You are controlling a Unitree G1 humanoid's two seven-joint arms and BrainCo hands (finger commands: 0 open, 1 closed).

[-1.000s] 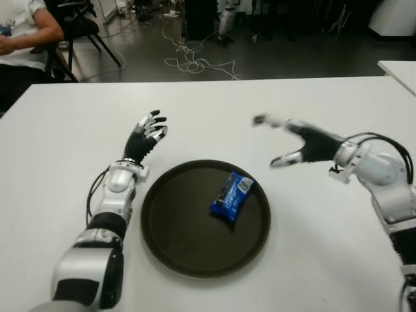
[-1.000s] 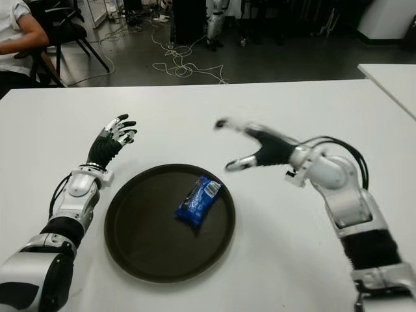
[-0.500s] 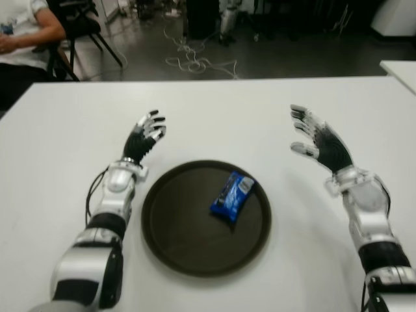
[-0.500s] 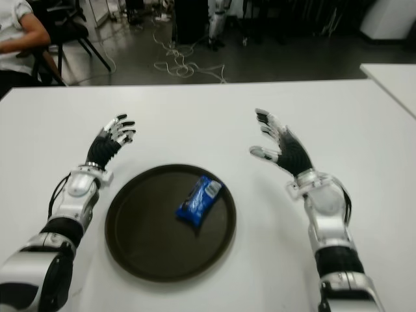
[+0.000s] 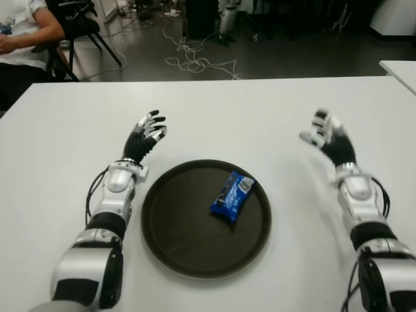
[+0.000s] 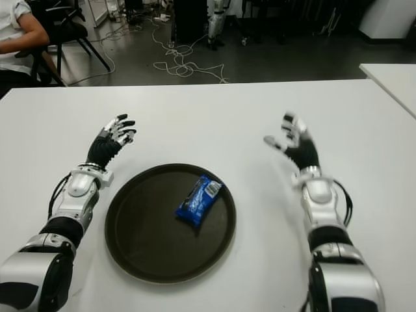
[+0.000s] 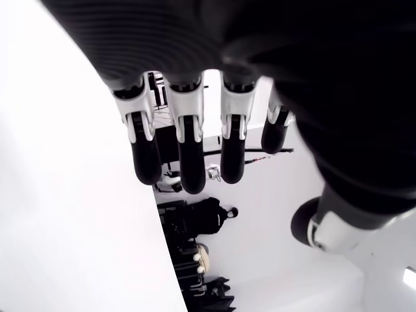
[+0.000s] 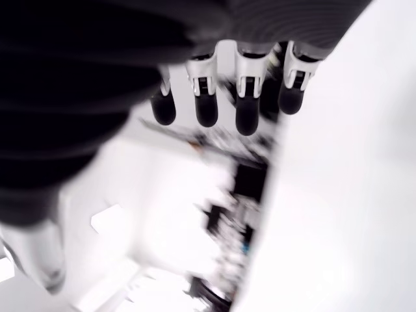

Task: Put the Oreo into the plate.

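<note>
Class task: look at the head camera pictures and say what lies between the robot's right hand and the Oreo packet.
In the left eye view, between the open right hand and the Oreo lie bare white table and the dark plate's rim.

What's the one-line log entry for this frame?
Oreo: in plate | left hand: open, empty | right hand: open, empty, right of plate

— What do the robot's arms show?

— Both reach forward, forearms well apart. The left robot hand (image 5: 145, 134) is raised with its fingers (image 7: 188, 153) extended side by side, holding nothing.

— And the other side?

— The right robot hand (image 5: 328, 136) is lifted at the wrist, palm turned inward, fingers (image 8: 242, 97) spread loosely and empty, thumb standing apart from them.
</note>
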